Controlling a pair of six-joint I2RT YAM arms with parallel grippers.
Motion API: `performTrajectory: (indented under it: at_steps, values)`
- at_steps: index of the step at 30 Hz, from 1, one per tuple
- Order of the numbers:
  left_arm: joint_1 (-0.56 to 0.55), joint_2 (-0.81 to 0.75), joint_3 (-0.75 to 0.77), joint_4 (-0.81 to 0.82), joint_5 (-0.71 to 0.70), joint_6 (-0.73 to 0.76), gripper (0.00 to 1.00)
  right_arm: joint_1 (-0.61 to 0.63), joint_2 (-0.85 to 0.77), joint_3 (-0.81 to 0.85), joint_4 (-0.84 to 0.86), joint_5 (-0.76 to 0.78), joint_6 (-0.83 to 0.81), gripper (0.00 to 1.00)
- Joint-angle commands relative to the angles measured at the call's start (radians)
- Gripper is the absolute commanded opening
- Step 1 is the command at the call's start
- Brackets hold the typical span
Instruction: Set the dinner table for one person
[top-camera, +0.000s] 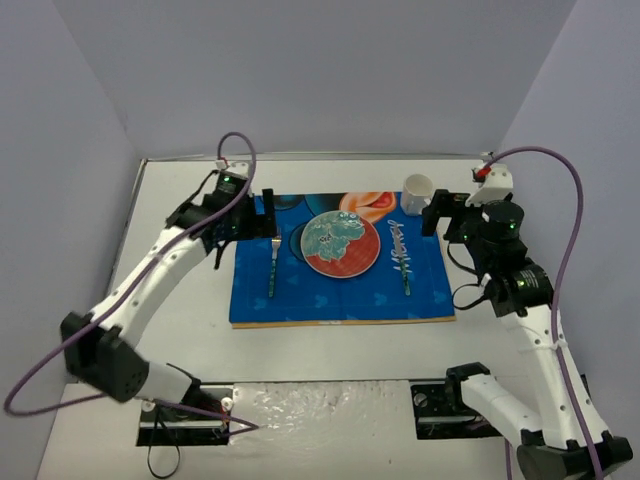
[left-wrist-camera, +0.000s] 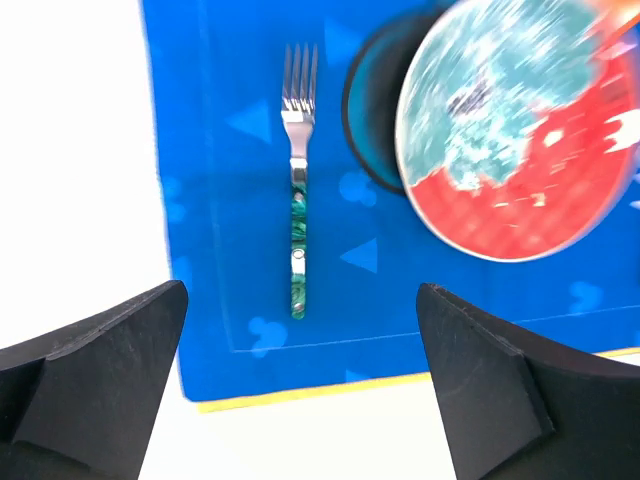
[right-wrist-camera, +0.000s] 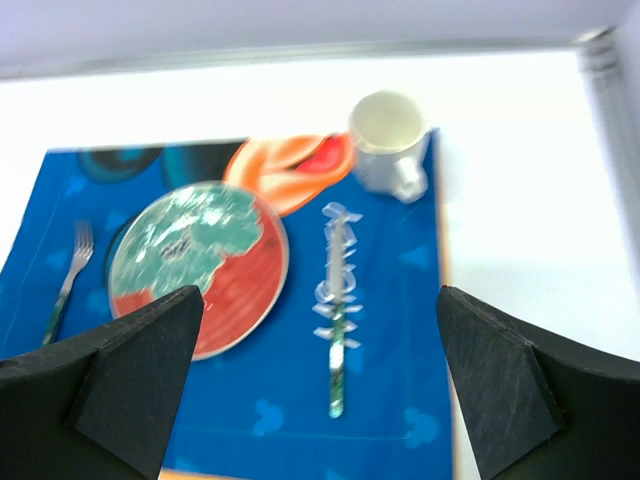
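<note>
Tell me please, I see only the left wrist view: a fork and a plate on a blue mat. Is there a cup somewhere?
Observer: Yes. A white mug stands upright at the far right corner of the mat.
Operator: And what lies on the right of the plate?
Observer: A long utensil lies on the mat there. It is apart from the plate and roughly parallel to the fork.

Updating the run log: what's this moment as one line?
left hand open over fork | right hand open, empty | plate on placemat, fork left, utensil right | mug at far right corner
</note>
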Motion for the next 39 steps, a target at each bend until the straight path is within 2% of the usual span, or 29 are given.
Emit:
performTrajectory:
  at_steps: [1, 7, 11, 20, 25, 39]
  values:
    - [0.046, -0.274, -0.039, 0.049, -0.128, 0.081, 0.97, 0.008, -0.05, 0.091, -0.01, 0.236, -0.057, 1.0]
    - [0.156, -0.531, -0.122, 0.091, -0.151, 0.171, 0.97, 0.038, -0.103, 0.103, -0.034, 0.393, -0.071, 1.0]
    - [0.18, -0.675, -0.194, 0.104, -0.197, 0.217, 0.97, 0.046, -0.179, 0.077, -0.033, 0.551, -0.043, 1.0]
    - [0.188, -0.882, -0.369, 0.084, -0.263, 0.228, 0.97, 0.048, -0.396, -0.046, -0.028, 0.631, -0.075, 1.0]
    - [0.188, -0.927, -0.468, 0.083, -0.254, 0.178, 0.97, 0.048, -0.446, -0.12, -0.028, 0.633, -0.054, 1.0]
    - [0.188, -0.931, -0.554, 0.096, -0.243, 0.156, 0.97, 0.06, -0.464, -0.176, -0.01, 0.618, -0.054, 1.0]
